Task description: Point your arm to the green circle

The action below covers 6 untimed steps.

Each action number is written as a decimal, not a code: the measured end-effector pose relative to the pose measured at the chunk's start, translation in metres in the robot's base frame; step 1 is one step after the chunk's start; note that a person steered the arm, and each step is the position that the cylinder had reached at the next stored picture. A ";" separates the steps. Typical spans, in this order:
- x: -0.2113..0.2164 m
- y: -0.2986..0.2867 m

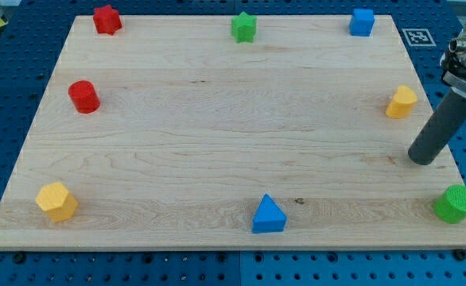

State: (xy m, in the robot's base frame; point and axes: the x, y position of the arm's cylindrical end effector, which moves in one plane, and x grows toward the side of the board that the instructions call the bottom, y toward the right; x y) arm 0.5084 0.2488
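The green circle (456, 204) is a round green block at the board's bottom right corner. My tip (422, 160) rests on the wooden board near the right edge, up and to the left of the green circle, with a short gap between them. The dark rod slants up to the view's right edge. A yellow block (401, 102) lies above the tip.
Blocks ring the wooden board (217, 143): a red star (106, 20), a green star (243, 27) and a blue cube (362, 22) along the top, a red cylinder (83, 96) at left, a yellow hexagon (57, 201) at bottom left, a blue triangle (269, 215) at bottom centre.
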 end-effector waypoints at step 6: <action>0.028 0.075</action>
State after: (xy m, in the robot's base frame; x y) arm 0.5359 0.3237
